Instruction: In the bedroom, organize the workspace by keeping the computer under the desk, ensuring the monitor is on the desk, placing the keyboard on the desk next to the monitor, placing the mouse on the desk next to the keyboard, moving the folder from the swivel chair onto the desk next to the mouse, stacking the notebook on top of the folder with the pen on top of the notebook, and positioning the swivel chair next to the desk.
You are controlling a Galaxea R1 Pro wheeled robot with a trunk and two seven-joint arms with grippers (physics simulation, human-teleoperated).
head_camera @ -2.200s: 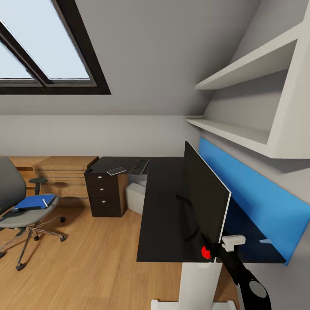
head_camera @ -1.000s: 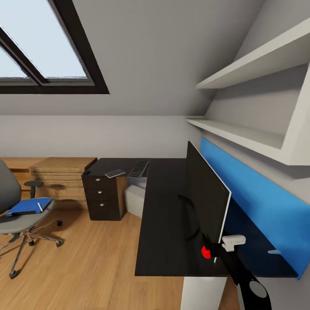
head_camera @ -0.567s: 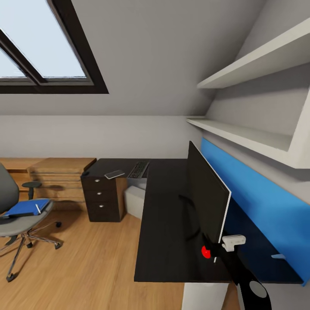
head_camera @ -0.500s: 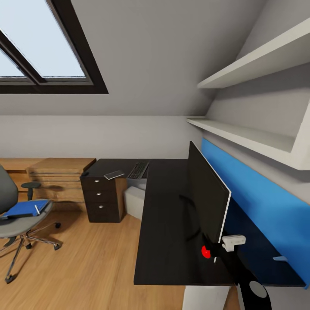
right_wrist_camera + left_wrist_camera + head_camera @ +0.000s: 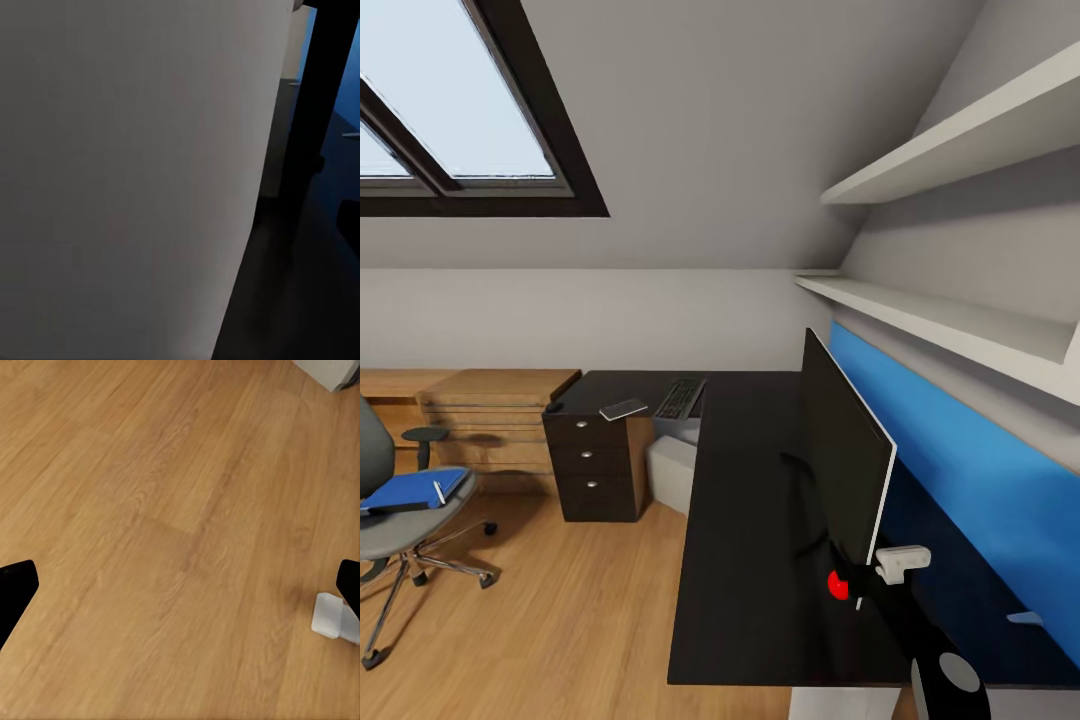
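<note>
Upright, monitor (image 5: pixel 845 460) on desk (image 5: pixel 745 520), right tool (image 5: pixel 875 578) gripping.

Soft, even daylight fills the head view, brightest at the skylight (image 5: pixel 455 110), with faint shadows under the white shelves (image 5: pixel 960 150) and beneath the desk (image 5: pixel 750 520); straight lines splay toward the edges. The left wrist view shows the wood floor (image 5: pixel 165 525) evenly lit and sharp. The right wrist view is dim, its pale surface (image 5: pixel 127 172) featureless and blurred.
</note>
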